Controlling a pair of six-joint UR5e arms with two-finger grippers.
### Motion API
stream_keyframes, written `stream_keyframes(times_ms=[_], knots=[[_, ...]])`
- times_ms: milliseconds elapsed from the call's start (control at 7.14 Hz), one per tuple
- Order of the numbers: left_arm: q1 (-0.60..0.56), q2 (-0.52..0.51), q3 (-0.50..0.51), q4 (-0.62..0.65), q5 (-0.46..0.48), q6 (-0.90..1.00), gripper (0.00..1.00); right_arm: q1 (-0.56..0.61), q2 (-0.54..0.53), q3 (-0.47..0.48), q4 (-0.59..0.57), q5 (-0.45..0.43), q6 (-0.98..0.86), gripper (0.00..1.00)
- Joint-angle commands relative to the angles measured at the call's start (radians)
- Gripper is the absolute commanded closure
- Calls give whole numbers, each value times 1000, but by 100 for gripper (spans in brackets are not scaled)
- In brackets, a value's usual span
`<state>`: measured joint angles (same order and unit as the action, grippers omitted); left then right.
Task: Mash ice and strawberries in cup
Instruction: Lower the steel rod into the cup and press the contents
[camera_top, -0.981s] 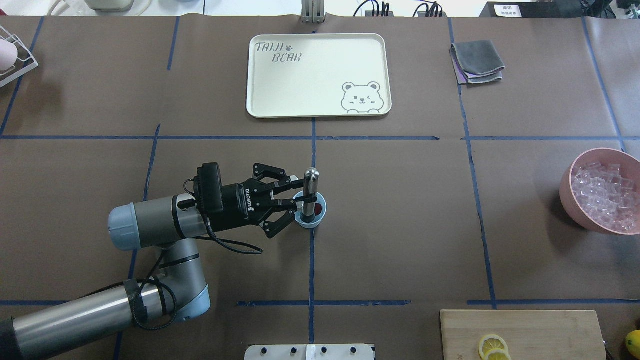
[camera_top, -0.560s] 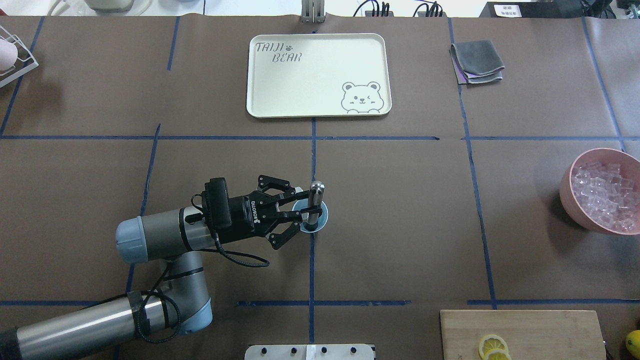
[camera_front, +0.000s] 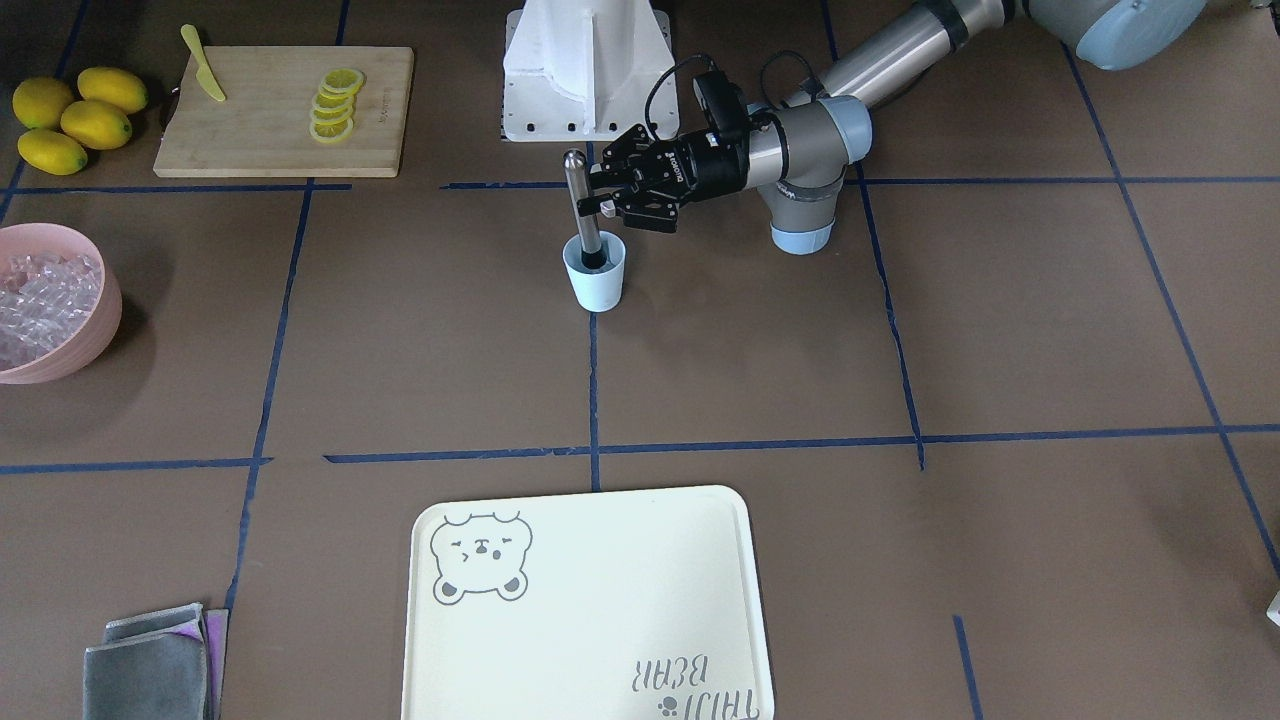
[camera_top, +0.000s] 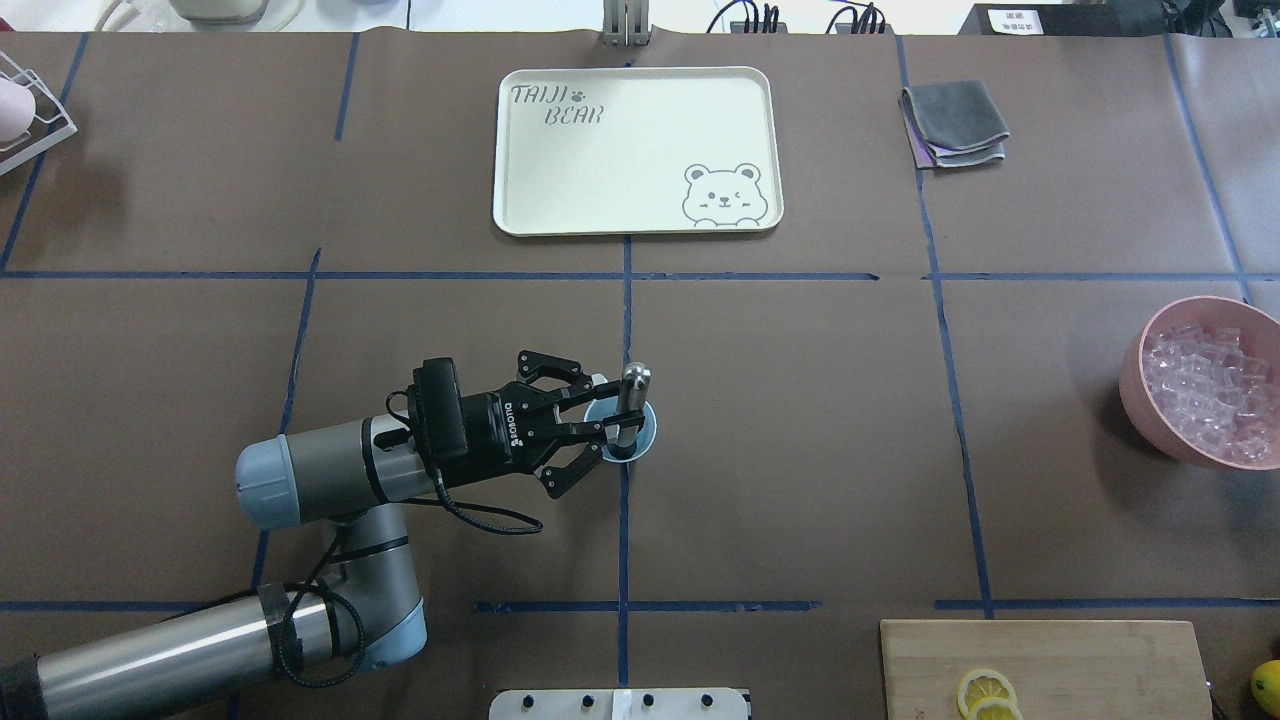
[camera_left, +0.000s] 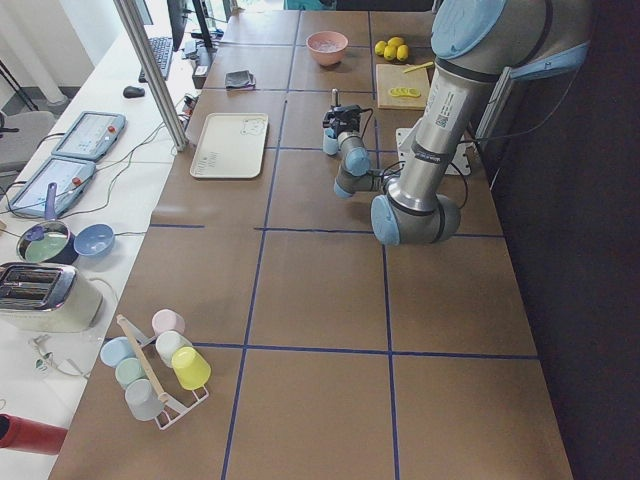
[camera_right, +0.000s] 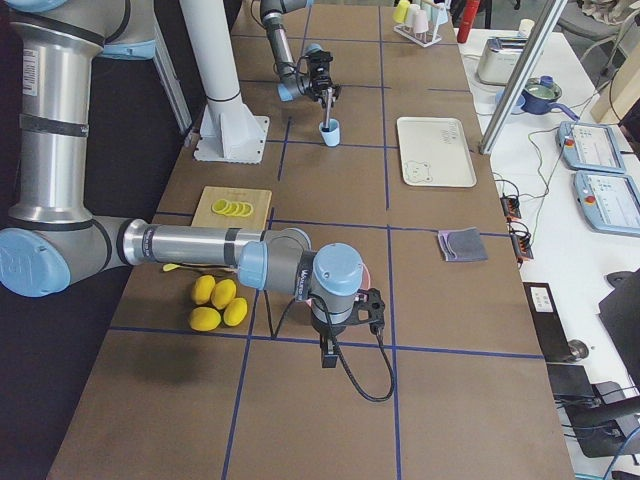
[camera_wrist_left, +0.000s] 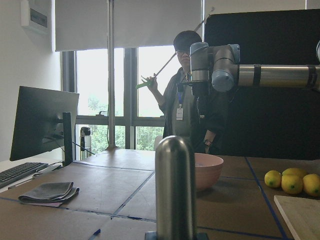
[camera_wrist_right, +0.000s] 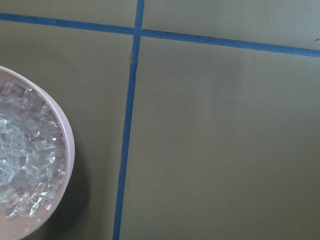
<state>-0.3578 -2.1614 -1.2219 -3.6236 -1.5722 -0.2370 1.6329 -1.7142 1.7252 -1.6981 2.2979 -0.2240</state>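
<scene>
Past left claw (camera_top: 608, 412) and muddler (camera_wrist_left: 175, 187), wrist-only: operator (camera_wrist_left: 186, 102).

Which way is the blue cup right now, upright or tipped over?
Upright. The cup stands on its base on the table, mouth up, with the metal masher held by the left gripper standing in it.

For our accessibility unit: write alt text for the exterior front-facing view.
The left arm, jaws shut on a steel muddler, holds it standing in a pale blue cup. A pink bowl of ice sits far left; a cream tray lies nearest the camera.
</scene>
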Motion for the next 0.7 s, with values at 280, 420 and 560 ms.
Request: stream_keyframes(times_ms=[280,420,560], knots=[[-65,-9,-46,45,0,-21,100,-1,-4,8,0,3,0,0],[-73,-5,-97,113,-2,-21,100,1,-4,10,0,3,0,0],[-79,5,-188,243,-3,-21,100,1,-4,11,0,3,0,0]])
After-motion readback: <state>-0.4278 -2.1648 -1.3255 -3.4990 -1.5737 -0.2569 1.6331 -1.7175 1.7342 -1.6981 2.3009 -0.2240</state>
